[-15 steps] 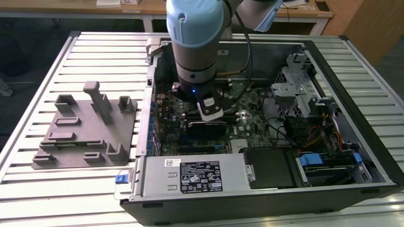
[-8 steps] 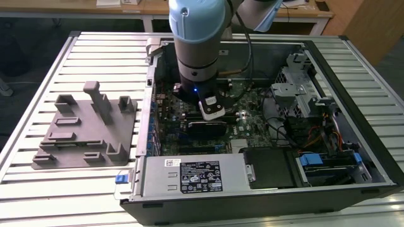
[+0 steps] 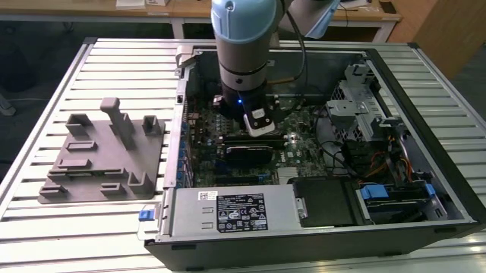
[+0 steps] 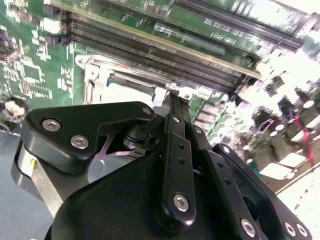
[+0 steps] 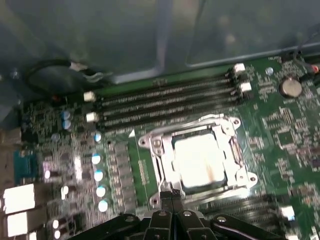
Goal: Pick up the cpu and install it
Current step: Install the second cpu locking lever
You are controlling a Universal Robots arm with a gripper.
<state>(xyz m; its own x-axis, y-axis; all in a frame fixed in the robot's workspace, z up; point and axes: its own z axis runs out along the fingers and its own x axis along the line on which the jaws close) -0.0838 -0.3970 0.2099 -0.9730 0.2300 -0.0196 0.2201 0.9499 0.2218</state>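
Starting at the exterior view's left, you have the grey fixture (image 3: 102, 156) on the slatted table (image 3: 45, 102), close beside the open computer case (image 3: 425, 114). To the right, your arm holds the gripper (image 3: 260, 132) low over the motherboard (image 3: 304, 156). In the first wrist view the cpu (image 5: 199, 157) lies in the socket frame (image 5: 150, 145), and the gripper's fingertips (image 5: 172, 202) are pressed together at the frame's edge, holding nothing.

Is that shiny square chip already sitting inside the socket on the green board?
Yes. In the first wrist view the cpu lies flat inside the metal socket frame on the motherboard, with the gripper at the frame's edge.
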